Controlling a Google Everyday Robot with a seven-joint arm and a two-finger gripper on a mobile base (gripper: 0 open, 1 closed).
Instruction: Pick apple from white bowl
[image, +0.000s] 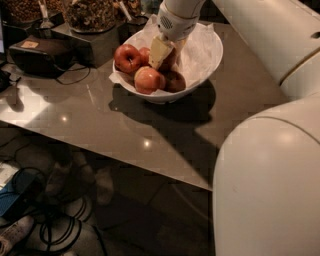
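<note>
Reaching well inside the white bowl (166, 95), the gripper (162, 51) is right at the apple (127, 58), crowded by other apples (149, 80). Whether it holds anything, I cannot tell

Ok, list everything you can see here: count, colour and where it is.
glossy white bowl lined with crinkled paper: one, white, on the table's far side
round apples: at least four, dark red to orange-pink, piled in the bowl
polished grey table: one, grey-brown, centre
black box with cable: one, black, table's far left
containers of snack mix: at least two, brown, beyond the bowl
black floor cables: several, black, lower left
white robot arm: one, white, right side
end effector: one, cream, down in the bowl among the apples
</note>
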